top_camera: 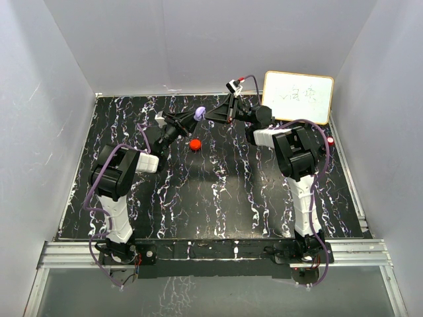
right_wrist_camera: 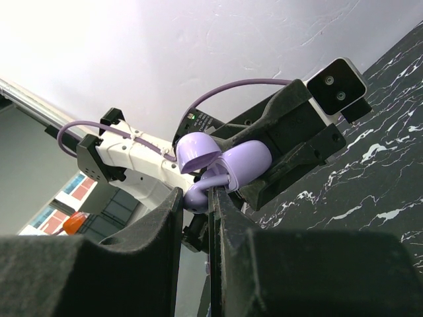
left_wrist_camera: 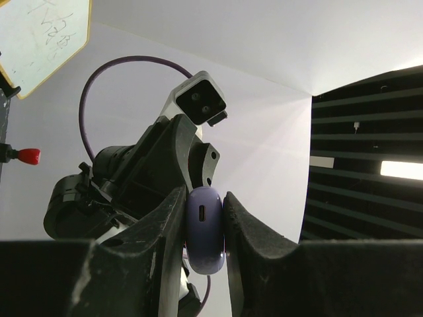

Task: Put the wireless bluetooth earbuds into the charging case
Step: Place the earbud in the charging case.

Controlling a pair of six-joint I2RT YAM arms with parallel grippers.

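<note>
Two risks stand out. Nearest, a red piece [top_camera: 194, 144] lies on the table [top_camera: 218, 198] at eleven o'clock of centre. Above it the left gripper [top_camera: 190, 119] clamps the open purple case [left_wrist_camera: 205, 228]. The right gripper [right_wrist_camera: 196, 201], narrow, pinches what looks like the purple earbud [right_wrist_camera: 193, 197] at the case's mouth. A skewed push could twist the case or drop the bud. Six o'clock is open; the whiteboard [top_camera: 298, 96] and back wall [top_camera: 198, 46] crowd twelve to two.

Purple charging case [right_wrist_camera: 248, 165], lid hinged open, sat clamped edge-on in my left gripper [left_wrist_camera: 206, 201] above the table; purple earbud [right_wrist_camera: 196, 198] was pinched in my right gripper [right_wrist_camera: 197, 193] at its open mouth.
</note>
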